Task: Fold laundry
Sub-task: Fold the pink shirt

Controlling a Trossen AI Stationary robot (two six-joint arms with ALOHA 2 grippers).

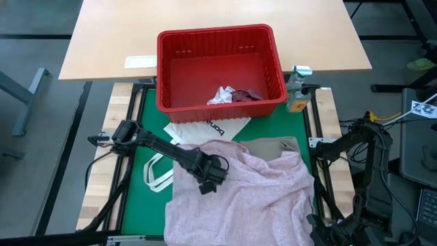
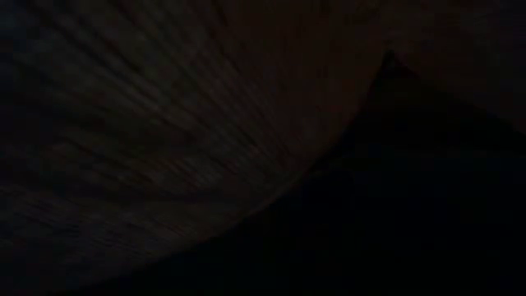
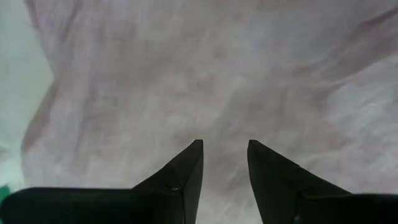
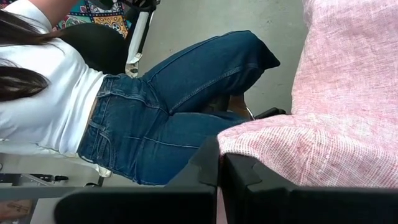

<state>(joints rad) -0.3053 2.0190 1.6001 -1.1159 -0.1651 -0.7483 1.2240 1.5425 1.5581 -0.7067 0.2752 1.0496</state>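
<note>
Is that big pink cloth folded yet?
Not folded: the pink cloth lies spread and rumpled over the green mat.

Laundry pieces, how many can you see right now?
5: mottled pink garment spread across the mat, beige piece under its far edge, white tote bag on the mat, white piece and maroon piece inside the red basket. More may be hidden.

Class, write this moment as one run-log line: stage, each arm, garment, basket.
stage: spreading | left gripper: over pink garment, jaws apart, holding nothing | right gripper: shut, at table's near right edge | red basket: small clothes inside
</note>
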